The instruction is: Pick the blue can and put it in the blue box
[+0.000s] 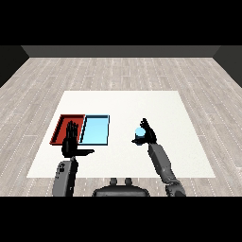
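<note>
Right hand: fingers and thumb still open beside the blue can, which shows as a pale blue patch between them; the hand is held over the right-centre of the white bench, to the right of both trays. Whether the can is lifted clear of the bench or resting on it cannot be told from this view.

Left hand: fingers straight and raised, thumb stretched out sideways, holding nothing; it stands at the near edge of the red tray, partly covering that tray's front.

Governing relation: the light blue tray lies to the left of the can and the right hand, near but apart, with a strip of bare bench between. It is the closer of the two trays to the can; the red tray sits on its far side, touching or almost touching it. The light blue tray's long axis runs away from the robot, so the can would approach across its long right wall. By position the left hand is nearer that tray, but the right hand is at the can, so the carry is judged to be a leftward move of the right arm.

Can axis: too hidden by the fingers to state.

Count: blue cans, one; red trays, one; light blue trays, one; hands, two; benches, one.
</note>
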`<act>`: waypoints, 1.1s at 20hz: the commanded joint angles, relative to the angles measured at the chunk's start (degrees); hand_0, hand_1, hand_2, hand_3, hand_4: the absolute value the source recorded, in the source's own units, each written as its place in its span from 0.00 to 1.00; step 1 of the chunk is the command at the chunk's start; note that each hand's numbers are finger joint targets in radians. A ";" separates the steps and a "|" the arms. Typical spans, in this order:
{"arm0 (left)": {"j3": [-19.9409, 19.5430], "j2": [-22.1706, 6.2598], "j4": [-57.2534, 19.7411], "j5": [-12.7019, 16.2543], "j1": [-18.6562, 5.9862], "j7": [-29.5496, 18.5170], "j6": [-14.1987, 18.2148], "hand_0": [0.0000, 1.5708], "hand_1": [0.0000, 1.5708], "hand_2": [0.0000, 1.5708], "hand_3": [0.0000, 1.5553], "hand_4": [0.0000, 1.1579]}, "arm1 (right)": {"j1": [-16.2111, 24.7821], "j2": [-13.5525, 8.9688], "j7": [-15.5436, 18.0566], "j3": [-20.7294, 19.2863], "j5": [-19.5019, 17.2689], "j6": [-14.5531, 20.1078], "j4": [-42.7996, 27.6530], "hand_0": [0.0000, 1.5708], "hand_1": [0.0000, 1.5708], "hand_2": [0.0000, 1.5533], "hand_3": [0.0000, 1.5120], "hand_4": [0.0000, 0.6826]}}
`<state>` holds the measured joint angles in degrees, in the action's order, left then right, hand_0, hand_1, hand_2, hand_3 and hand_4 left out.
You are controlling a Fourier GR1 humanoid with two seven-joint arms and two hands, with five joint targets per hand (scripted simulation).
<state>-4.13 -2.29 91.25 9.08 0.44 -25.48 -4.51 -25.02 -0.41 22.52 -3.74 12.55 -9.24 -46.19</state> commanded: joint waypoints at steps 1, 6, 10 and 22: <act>-1.55 -1.04 -3.64 0.44 -1.18 -2.80 -1.51 0.00 0.00 0.00 0.00 0.00 | 1.47 0.38 0.08 0.93 0.47 -0.24 -2.34 0.00 0.00 0.00 0.00 0.00; -1.16 -1.45 3.39 1.82 -1.00 4.48 -0.30 0.00 0.00 0.00 0.00 0.00 | -3.64 -1.45 1.20 -0.78 -1.13 5.44 4.66 0.67 0.67 0.78 0.75 0.26; 0.91 1.36 1.17 -0.67 2.60 -0.89 0.62 0.00 0.00 0.00 0.00 0.00 | -6.59 -0.47 1.57 0.28 -4.65 10.00 9.34 0.99 0.99 0.95 0.96 0.97; 3.21 1.54 0.13 -2.66 0.85 0.10 0.64 0.00 0.00 0.00 0.00 0.00 | 2.29 -1.79 -3.07 2.73 -5.30 9.39 -8.53 0.96 0.96 0.94 0.94 0.96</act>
<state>-3.11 -1.64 90.04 8.76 0.31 -26.29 -5.25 -25.66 -2.11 21.17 -1.87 7.36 -0.44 -47.61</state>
